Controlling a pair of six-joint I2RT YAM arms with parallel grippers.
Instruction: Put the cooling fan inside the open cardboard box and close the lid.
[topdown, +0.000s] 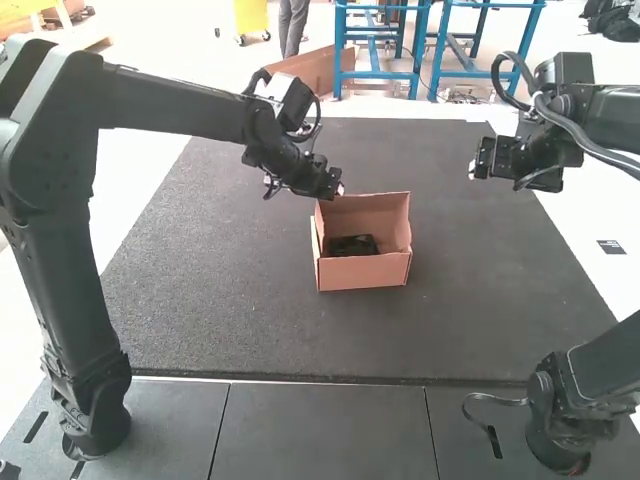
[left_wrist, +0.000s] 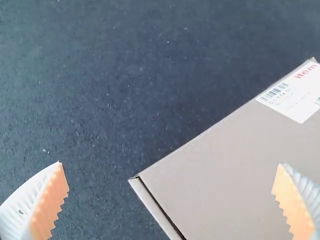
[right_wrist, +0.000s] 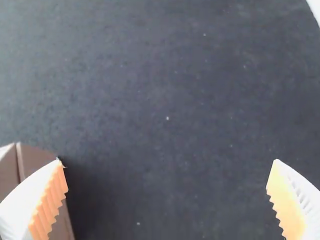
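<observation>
The black fan (topdown: 352, 244) lies inside the open cardboard box (topdown: 362, 272) in the middle of the dark mat (topdown: 200, 270), with the lid (topdown: 372, 208) standing up at the far side. The left gripper (topdown: 333, 188), fingers apart, hangs at the lid's top left corner; the right gripper (topdown: 479, 160), also spread wide, hovers well off to the right

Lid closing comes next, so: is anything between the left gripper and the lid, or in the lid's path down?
Nothing visible does. The left gripper is open right at the upright lid's corner, and the fan lies low inside the cardboard box, below its rim. The right gripper is well off to the side.
</observation>
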